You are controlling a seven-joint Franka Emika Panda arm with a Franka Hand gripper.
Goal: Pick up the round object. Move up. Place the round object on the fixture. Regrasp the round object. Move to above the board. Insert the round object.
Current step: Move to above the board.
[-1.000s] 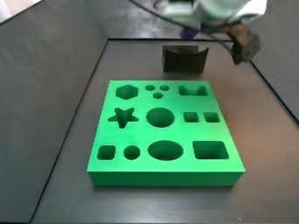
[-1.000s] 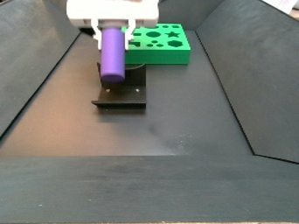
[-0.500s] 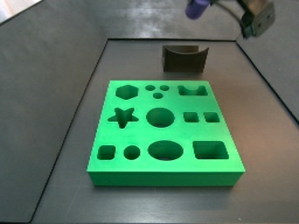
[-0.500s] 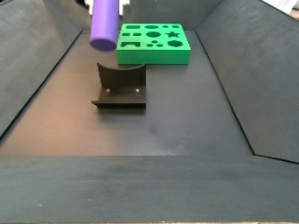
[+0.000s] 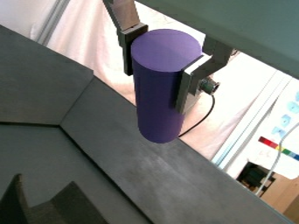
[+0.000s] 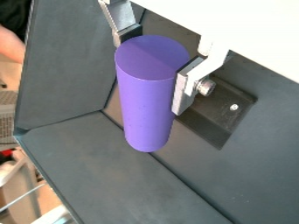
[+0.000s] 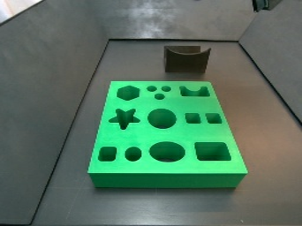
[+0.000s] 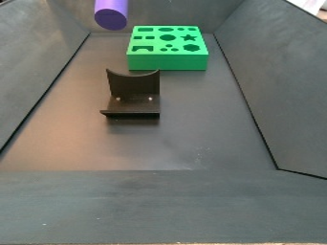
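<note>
My gripper (image 5: 163, 57) is shut on the round object (image 5: 162, 87), a purple cylinder peg. The silver fingers (image 5: 195, 77) clamp its upper end and it hangs down between them. Both wrist views show this, with the gripper (image 6: 152, 54) around the peg (image 6: 145, 101). In a side view only the peg's lower end (image 8: 111, 13) shows at the upper edge, high above the fixture (image 8: 132, 93). The green board (image 8: 166, 62) lies beyond the fixture. In the other side view the board (image 7: 147, 134) and fixture (image 7: 186, 58) are bare, and only a bit of the gripper (image 7: 262, 3) shows.
Dark sloping walls (image 8: 52, 86) enclose the dark floor (image 8: 166, 144) on both sides. The board's cut-out holes, among them the middle round hole (image 7: 163, 117), are all unfilled.
The gripper has risen with the purple peg, from just above the fixture to the upper edge of the side views. The fixture and board have not moved.
</note>
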